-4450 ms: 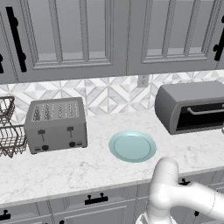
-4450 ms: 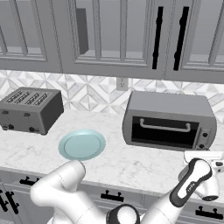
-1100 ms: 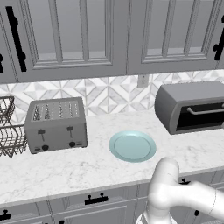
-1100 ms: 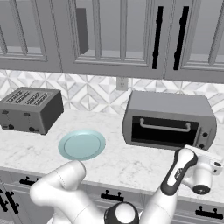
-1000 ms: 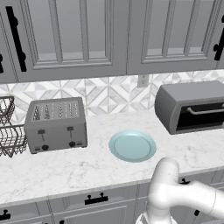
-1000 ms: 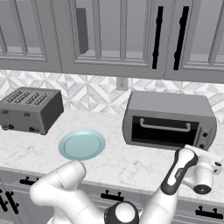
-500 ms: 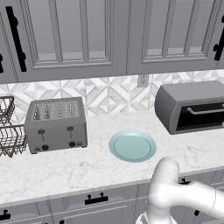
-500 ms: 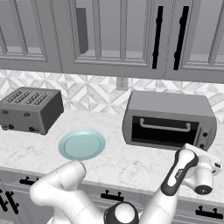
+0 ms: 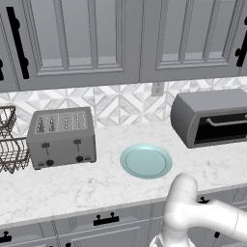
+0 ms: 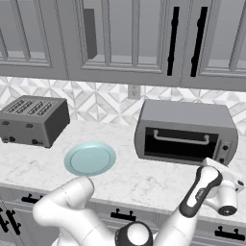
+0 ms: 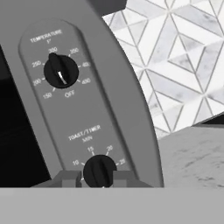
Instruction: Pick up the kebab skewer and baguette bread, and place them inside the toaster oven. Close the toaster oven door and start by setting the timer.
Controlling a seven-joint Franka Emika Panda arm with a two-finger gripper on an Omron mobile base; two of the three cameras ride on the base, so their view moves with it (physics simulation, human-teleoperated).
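My fingers (image 11: 100, 177) are closed down on the lower knob (image 11: 99, 171) of the toaster oven (image 10: 186, 130), the black one under the words "TOAST/TIMER MIN". One dark tip sits tight against each side of it, with the numbers 10, 15, 20 and 25 arched above. Higher up the same grey panel is the temperature knob (image 11: 61, 71), its white pointer aimed down between the 150 mark and OFF.

From the right base view, my hand (image 10: 221, 188) hangs in front of the oven's right end, just off the near edge of the table (image 10: 144, 179). The oven stands on the right part of the table, against the patterned tile wall (image 10: 105, 103). Its black glass door (image 10: 180, 143) is shut flat, with the silver bar handle (image 10: 181, 140) running across near the top. I cannot see through the glass, so I cannot tell what is inside.

Left of the oven, well apart from it, a teal plate (image 9: 146, 161) lies flat on the marble. Farther left stands a grey slot toaster (image 9: 61, 136) with two levers on its front. A wire basket (image 9: 10, 147) sits at the far left edge, just beside the toaster. Grey cabinet doors (image 9: 77, 41) with black handles hang above it all.
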